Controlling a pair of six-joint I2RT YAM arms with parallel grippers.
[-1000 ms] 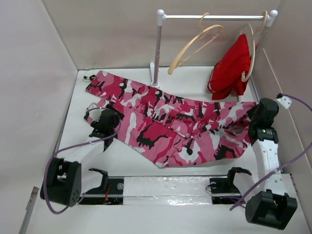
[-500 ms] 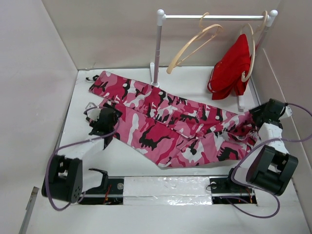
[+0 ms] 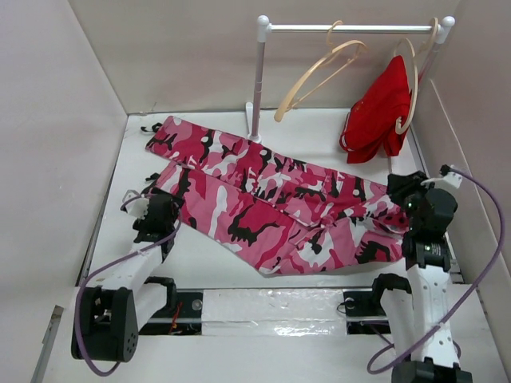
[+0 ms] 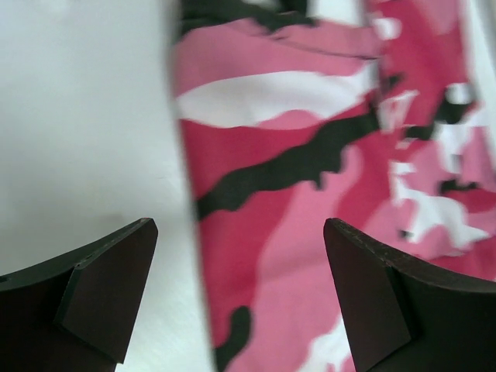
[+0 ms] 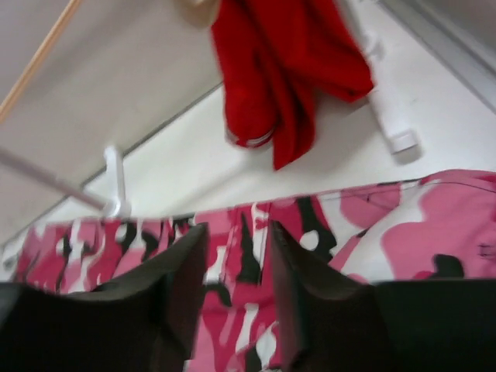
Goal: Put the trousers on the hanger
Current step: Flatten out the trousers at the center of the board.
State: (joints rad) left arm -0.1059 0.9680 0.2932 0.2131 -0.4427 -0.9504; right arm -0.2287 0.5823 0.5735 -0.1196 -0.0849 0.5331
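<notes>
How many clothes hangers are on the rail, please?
2 on the rail: the empty hanger near its middle, a second hanger holding the red garment at its right end; another may hide behind.

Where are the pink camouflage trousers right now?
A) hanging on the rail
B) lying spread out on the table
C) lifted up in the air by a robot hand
B: the trousers lie spread flat on the white table, and the bare wooden hanger on the rail has nothing on it.
</notes>
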